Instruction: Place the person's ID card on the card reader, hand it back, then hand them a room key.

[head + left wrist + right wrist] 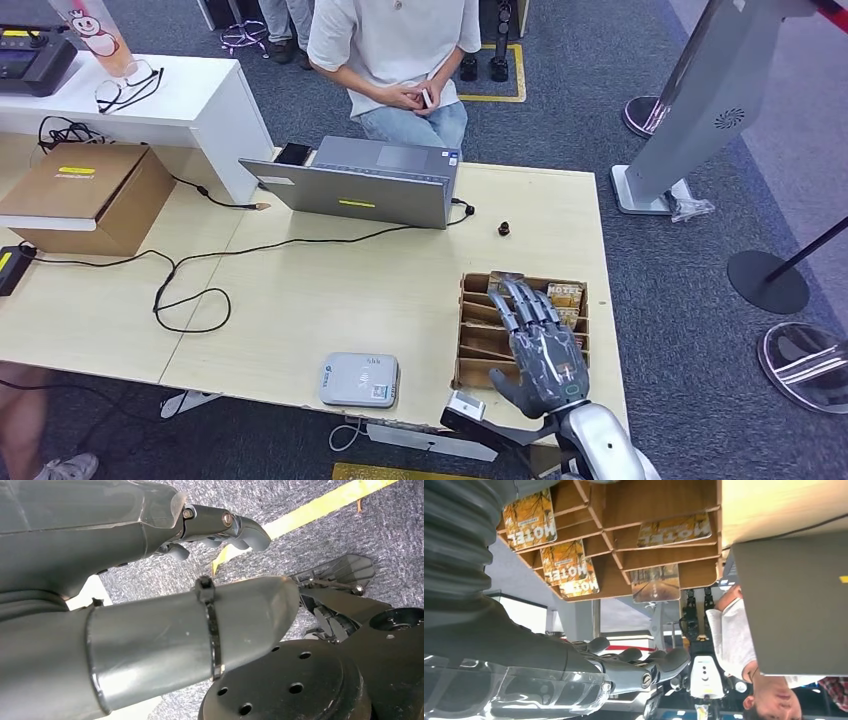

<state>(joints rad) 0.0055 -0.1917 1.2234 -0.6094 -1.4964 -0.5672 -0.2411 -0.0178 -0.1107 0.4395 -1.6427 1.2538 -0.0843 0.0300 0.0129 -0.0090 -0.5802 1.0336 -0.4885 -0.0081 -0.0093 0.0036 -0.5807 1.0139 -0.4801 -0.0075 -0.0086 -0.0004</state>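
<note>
Pale wood table (330, 290), grey carpet floor (640, 120); laptop (360, 185) at far edge.

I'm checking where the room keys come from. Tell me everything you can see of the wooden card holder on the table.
The card holder is a brown box, seemingly thin wood or cardboard, split by slanted dividers into slots. It lies flat near the table's front right corner. Several slots hold autumn-patterned cards printed HOTEL. The right hand hovers over it, fingers extended, holding nothing; whether it touches is unclear.
</note>
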